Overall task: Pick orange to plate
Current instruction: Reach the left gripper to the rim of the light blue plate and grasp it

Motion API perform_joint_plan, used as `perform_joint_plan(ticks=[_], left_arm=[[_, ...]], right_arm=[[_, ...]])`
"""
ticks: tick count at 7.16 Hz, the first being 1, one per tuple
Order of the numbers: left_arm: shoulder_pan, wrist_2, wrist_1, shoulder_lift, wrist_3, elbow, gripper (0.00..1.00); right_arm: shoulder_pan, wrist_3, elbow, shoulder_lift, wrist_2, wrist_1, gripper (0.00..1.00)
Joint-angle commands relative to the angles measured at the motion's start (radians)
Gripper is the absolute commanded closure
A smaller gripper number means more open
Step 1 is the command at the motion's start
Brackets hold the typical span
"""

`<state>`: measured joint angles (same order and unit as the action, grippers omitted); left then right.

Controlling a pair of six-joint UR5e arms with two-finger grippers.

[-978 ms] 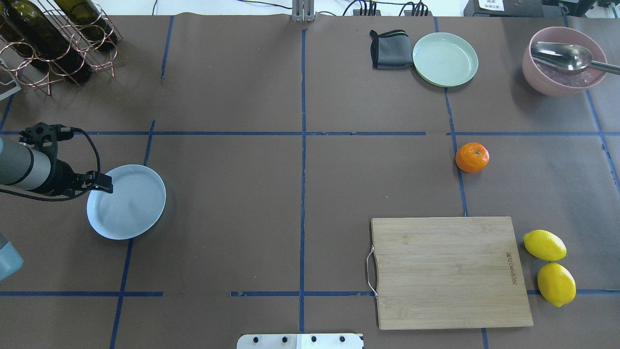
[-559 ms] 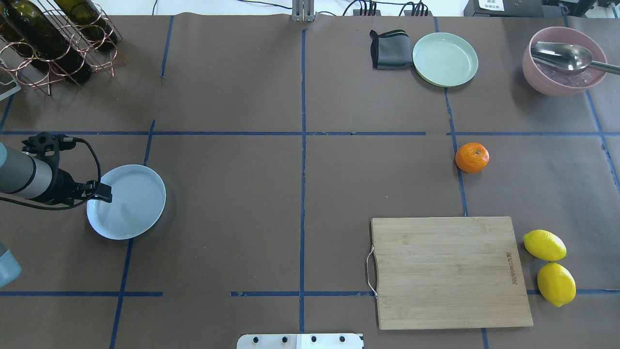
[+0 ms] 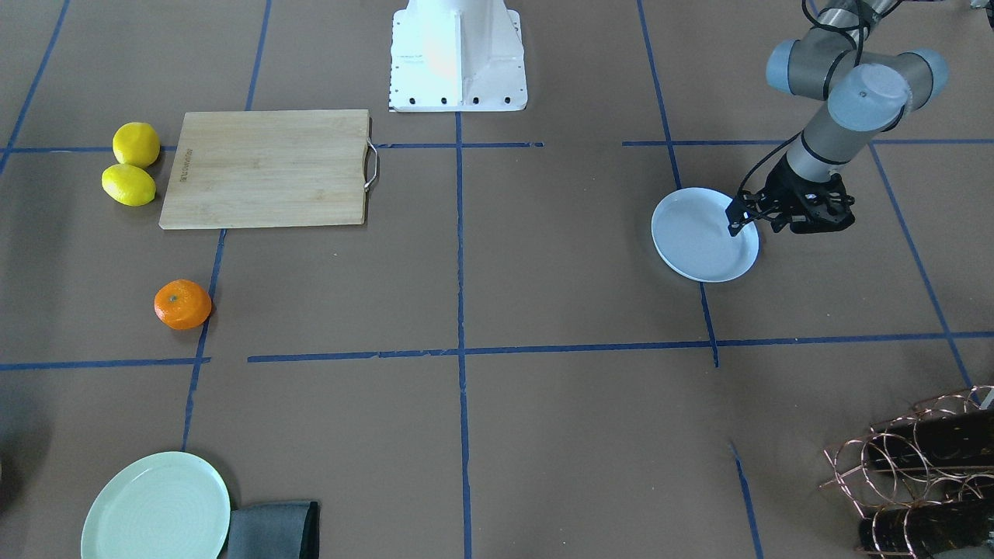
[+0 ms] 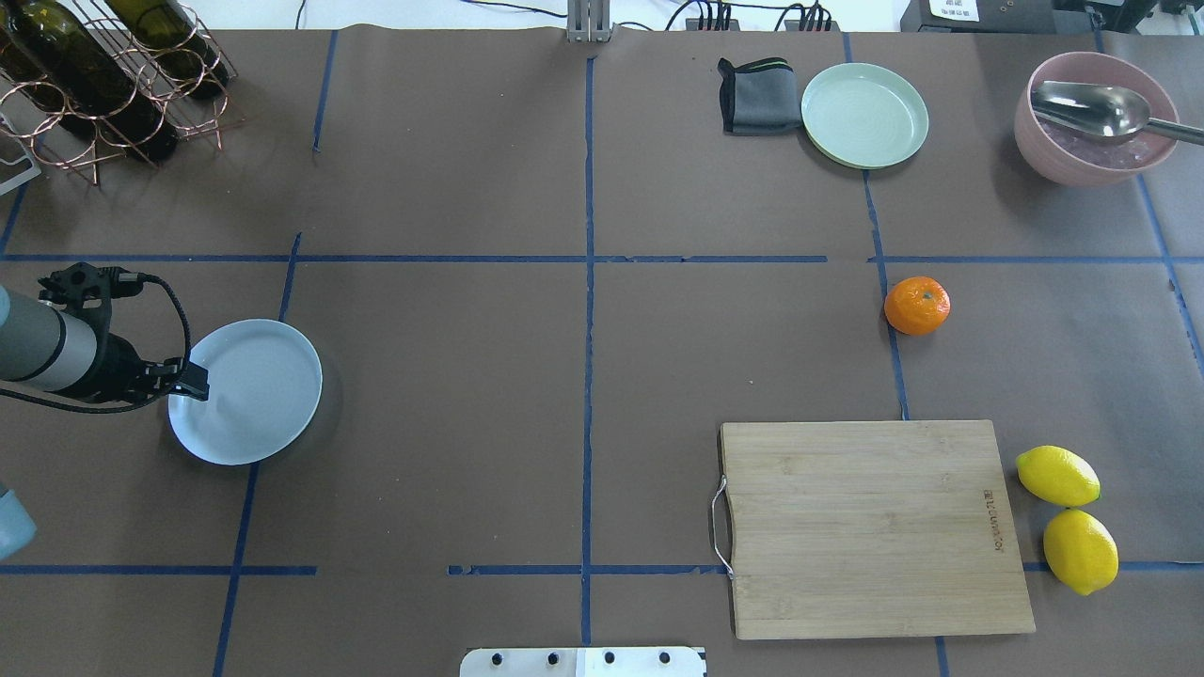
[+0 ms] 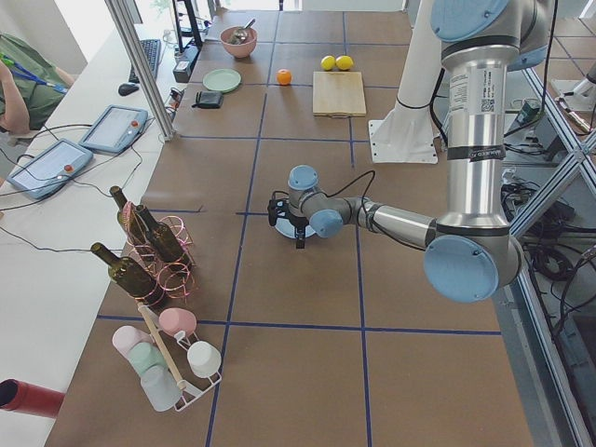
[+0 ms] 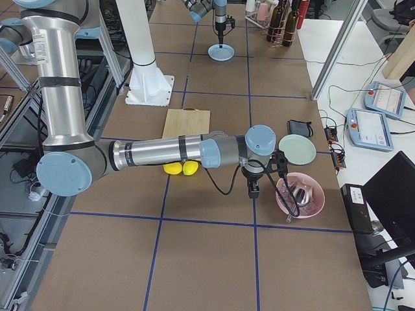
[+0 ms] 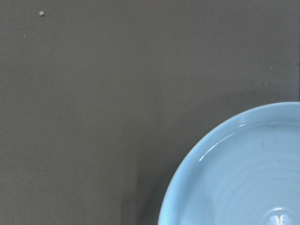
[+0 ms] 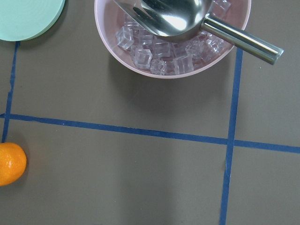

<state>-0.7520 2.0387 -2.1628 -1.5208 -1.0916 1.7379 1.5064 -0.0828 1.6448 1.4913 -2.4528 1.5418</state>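
The orange [image 4: 916,306] lies on the brown table right of centre, on a blue tape line; the right wrist view catches it at the lower left edge [image 8: 10,164]. Far to the left sits the pale bluish-white plate [image 4: 254,395], with nothing on it. My left gripper [image 4: 193,381] hangs over the plate's left rim, and its fingers are open with nothing in them [image 3: 732,223]. Only the exterior right view shows my right gripper [image 6: 253,192], hanging beside the pink bowl; I cannot tell whether it is open or shut.
A mint-green plate [image 4: 864,115] and a grey cloth [image 4: 752,96] lie at the far edge. The pink bowl [image 4: 1096,118] holds ice and a metal scoop. A wooden cutting board [image 4: 875,527] and two lemons [image 4: 1058,475] are near right; a bottle rack [image 4: 103,75] stands far left.
My left gripper has moved slightly toward the robot, staying over the plate's left rim. The plate and the orange have not moved.
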Motion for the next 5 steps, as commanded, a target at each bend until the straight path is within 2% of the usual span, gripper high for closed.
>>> perform_joint_plan(ticks=[1, 4, 5], left_arm=[[0.003, 0.0, 0.0, 0.001, -0.001, 0.003, 0.67], [0.005, 0.005, 0.0, 0.001, -0.001, 0.008, 0.68], [0.003, 0.005, 0.0, 0.001, -0.001, 0.006, 0.84]], right_arm=[[0.0, -0.011, 0.001, -0.002, 0.0, 0.0, 0.0], [0.002, -0.014, 0.009, -0.002, 0.0, 0.0, 0.0], [0.0, -0.015, 0.01, -0.002, 0.0, 0.0, 0.0]])
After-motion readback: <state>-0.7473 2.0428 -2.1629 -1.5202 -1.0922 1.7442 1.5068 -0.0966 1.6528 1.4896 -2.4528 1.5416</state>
